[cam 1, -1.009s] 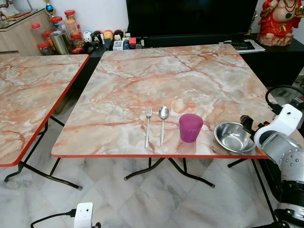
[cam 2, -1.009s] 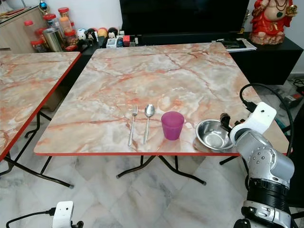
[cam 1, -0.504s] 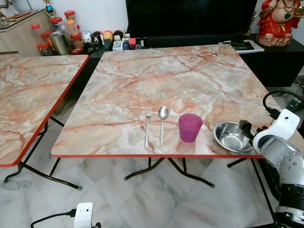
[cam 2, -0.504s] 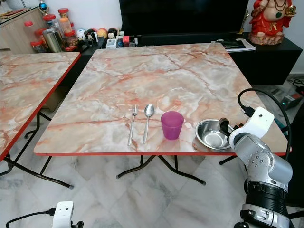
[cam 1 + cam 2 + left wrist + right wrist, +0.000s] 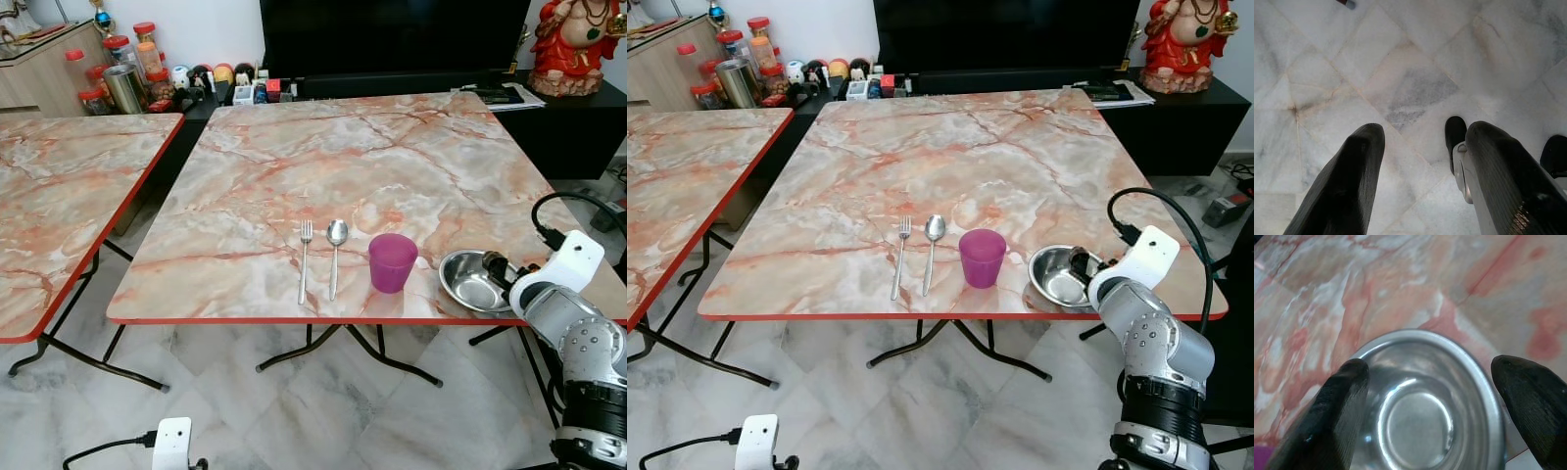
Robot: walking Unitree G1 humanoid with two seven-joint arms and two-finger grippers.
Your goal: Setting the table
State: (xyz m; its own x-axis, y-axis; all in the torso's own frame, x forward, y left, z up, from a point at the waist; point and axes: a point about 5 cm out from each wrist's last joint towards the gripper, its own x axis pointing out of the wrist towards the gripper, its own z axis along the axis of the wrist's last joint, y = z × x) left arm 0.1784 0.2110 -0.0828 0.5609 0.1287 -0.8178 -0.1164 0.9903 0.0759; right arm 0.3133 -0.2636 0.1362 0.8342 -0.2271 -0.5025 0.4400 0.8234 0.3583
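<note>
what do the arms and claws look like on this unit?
Right arm: silver-grey rounded metal segments, black band lower down, a white boxy wrist housing with a black cable looping from it. Right claw: two long black fingers with finely ribbed, rounded tips. Left claw: the same black ribbed fingers, with a white part beside one.
</note>
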